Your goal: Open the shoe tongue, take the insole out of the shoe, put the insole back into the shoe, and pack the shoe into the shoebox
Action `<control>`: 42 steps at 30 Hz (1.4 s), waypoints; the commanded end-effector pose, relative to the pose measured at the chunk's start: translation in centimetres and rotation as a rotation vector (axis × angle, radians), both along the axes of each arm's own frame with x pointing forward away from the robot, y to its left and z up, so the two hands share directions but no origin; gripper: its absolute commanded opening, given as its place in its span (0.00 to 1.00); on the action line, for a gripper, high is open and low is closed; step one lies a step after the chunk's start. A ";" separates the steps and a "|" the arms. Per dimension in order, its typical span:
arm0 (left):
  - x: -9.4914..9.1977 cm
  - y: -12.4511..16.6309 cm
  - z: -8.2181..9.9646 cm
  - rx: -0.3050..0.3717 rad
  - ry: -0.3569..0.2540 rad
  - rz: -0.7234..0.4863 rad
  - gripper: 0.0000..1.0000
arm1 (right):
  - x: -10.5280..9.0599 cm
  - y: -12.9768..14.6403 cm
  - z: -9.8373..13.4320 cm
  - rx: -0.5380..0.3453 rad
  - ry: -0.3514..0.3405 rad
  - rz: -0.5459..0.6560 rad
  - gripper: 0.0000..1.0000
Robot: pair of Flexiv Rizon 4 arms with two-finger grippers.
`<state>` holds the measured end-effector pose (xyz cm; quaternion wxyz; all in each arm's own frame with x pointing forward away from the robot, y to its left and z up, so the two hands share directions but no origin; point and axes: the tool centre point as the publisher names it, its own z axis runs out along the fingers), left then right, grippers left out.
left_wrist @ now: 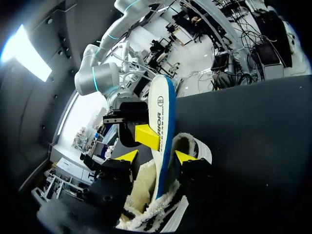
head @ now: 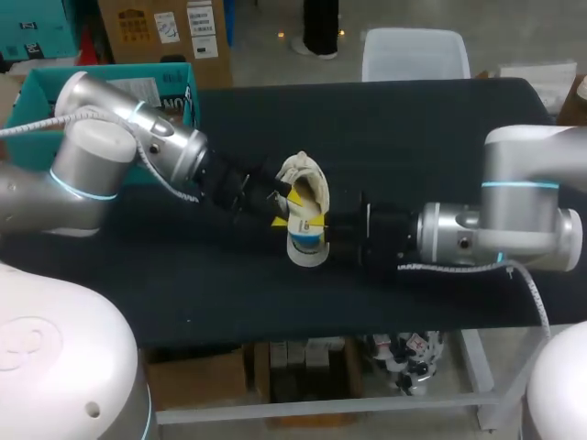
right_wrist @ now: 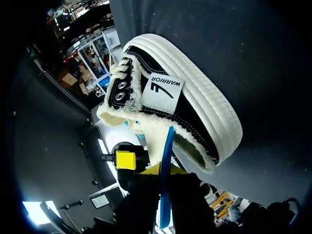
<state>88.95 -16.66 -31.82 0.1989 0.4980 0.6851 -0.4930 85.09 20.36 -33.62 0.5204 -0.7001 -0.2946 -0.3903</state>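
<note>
Shoe sits near counter ctr, black upper w/ white sole and cream fleece lining. In R wrist view it stands on its sole on the black surface, opening toward the pincers, tongue spread back.

Insole is white w/ blue edge. It stands upright, lower end inside the shoe opening, rest sticking out. In head view its free end shows at approx 6 o'clock of the shoe.

L arm comes in from 9 o'clock side. L pincer is at the shoe mouth w/ fingers apart. In L wrist view the yellow tips sit either side of the insole. One tip is just beside its blue edge, the other is apart from it w/ fleece lining in the gap, so no clamp on the insole.

R arm comes in from 3 o'clock side, lying low across the counter. R pincer is at approx 5 o'clock of the shoe, clamped on the insole. R wrist view shows the insole edge-on between its fingers. L wrist view shows one yellow tip flat on the insole's white face, other finger hidden behind.

Shoebox is teal, at approx 10 o'clock of the shoe, well apart, behind the L arm at the counter's far L corner. Can't tell if it rests on the counter.
</note>
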 end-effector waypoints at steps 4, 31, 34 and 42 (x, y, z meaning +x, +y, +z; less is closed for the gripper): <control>-0.4 -0.2 -0.5 0.009 -0.004 0.023 0.00 | 0.5 0.2 -0.5 -0.014 0.000 0.011 0.00; 1.7 -0.5 -2.5 0.014 0.036 0.085 0.00 | 2.7 0.4 -1.1 -0.060 0.043 0.023 0.16; 1.7 -0.5 -2.6 0.014 0.037 0.088 0.00 | 1.7 0.1 -0.6 -0.068 0.029 0.012 0.36; 1.5 -0.2 -2.4 0.009 0.034 0.098 0.00 | -0.7 -1.2 0.3 -0.079 0.005 -0.023 0.33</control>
